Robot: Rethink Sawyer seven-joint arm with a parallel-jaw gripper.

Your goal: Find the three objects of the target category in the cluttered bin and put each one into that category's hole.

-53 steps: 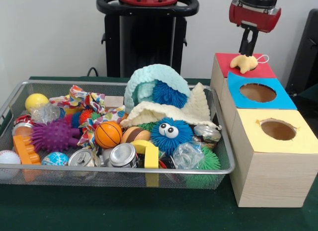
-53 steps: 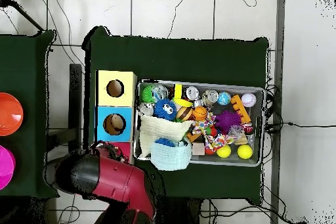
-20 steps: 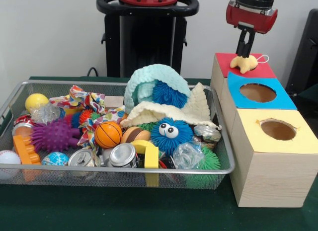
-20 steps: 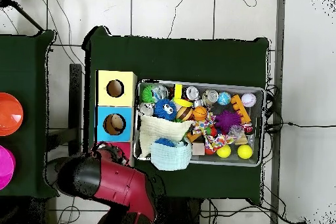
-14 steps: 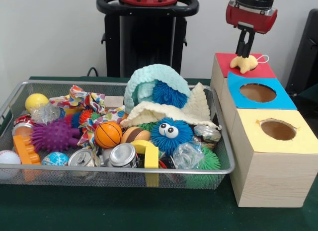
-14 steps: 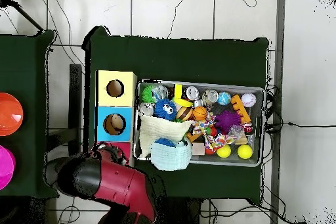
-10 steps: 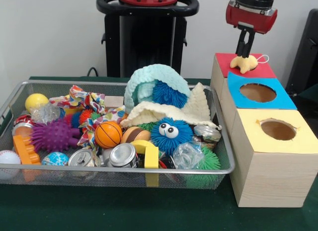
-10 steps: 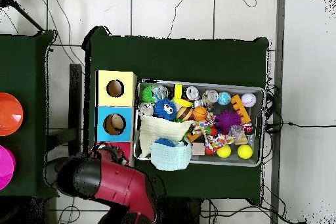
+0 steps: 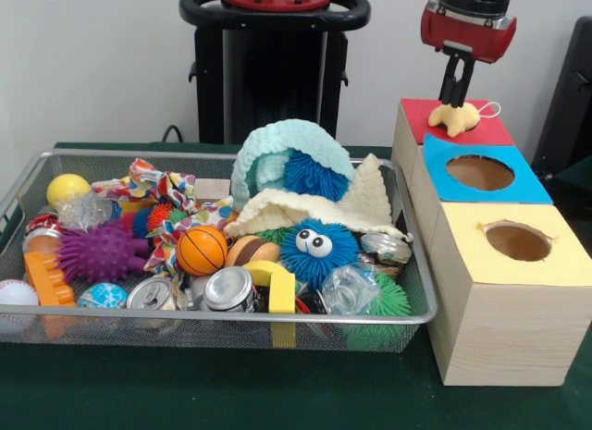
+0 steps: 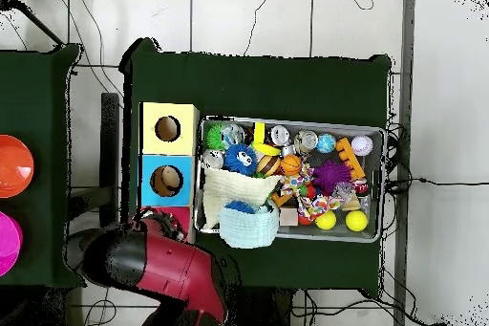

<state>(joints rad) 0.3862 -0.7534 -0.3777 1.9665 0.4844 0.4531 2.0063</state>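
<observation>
Gripper: black two-fingered gripper (image 9: 456,97) under a red wrist, hanging above the red-topped wooden box (image 9: 481,131); fingers narrow, tips just at the toy; whether they pinch it I cannot tell.
Toy: small yellow plush toy (image 9: 454,118) with a white loop, lying on the red top over its hole.
Boxes: blue-topped box (image 9: 518,187) and yellow-topped box (image 9: 546,264), each with an open round hole.
Bin: silver wire-mesh bin (image 9: 231,324), beside the boxes, cluttered with balls, cans and cloths.
Arm: red arm (image 10: 167,265) covers the red box from overhead.
</observation>
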